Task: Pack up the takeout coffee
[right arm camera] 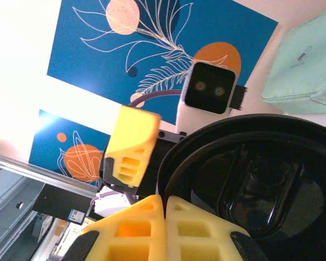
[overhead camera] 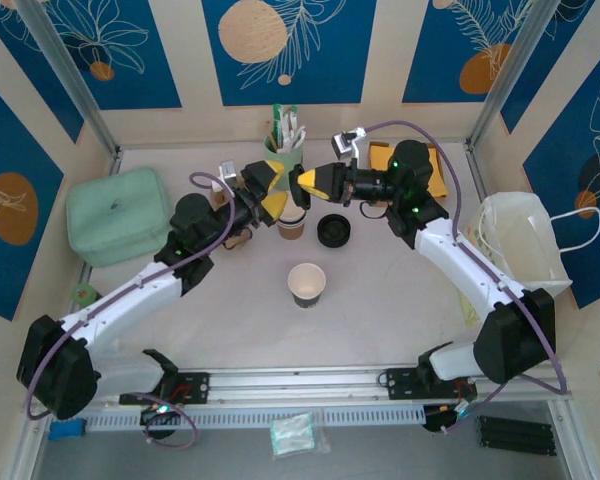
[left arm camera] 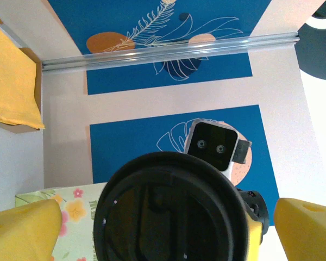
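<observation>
right gripper (overhead camera: 300, 183) pinching black lid (left arm camera: 171, 217); left gripper (overhead camera: 272, 190) spread

Both arms reach forward and bend inward from their bases, so the two wrists face each other tip to tip. The left arm (overhead camera: 130, 295) ends in the left gripper (overhead camera: 275, 190), whose yellow fingers (left arm camera: 22, 231) are spread wide apart. The right arm (overhead camera: 460, 265) carries the right gripper (overhead camera: 307, 183) level, its fingers pressed together on the rim of a black lid (right arm camera: 250, 185). The lid sits just beyond the left gripper's parted fingers.
</observation>
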